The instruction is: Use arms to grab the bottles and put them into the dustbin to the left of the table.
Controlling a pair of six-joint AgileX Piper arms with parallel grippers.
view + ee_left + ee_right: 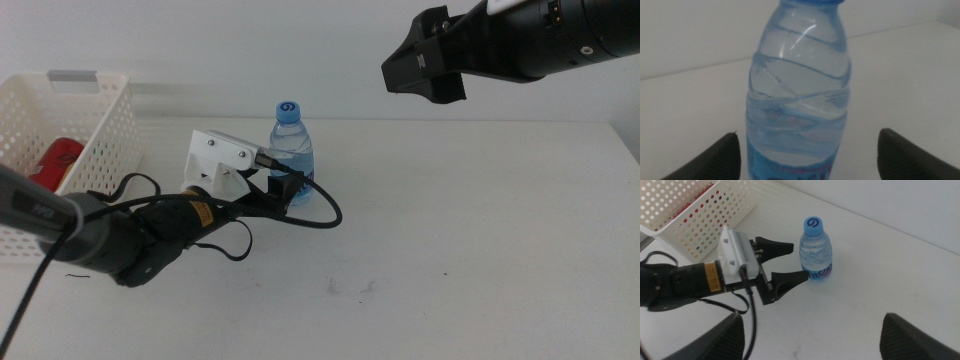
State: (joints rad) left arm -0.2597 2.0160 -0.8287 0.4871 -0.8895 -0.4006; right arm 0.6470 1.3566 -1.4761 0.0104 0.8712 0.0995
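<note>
One water bottle (292, 150) upright on white table (480, 260), left pincer (792, 262) spread beside it

You're looking at a lab-style test setup: a bare white counter (480, 250), a blank wall (250, 40), and cabled robot arms (120, 235).

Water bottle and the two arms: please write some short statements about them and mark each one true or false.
1. The water bottle stands upright on the table. True.
2. The left end effector is shut on the bottle. False: its jaws are open, on either side of it.
3. The right end effector grips the bottle. False: it hangs above the table, away from the bottle.
4. Something red lies in the white basket. True.
</note>
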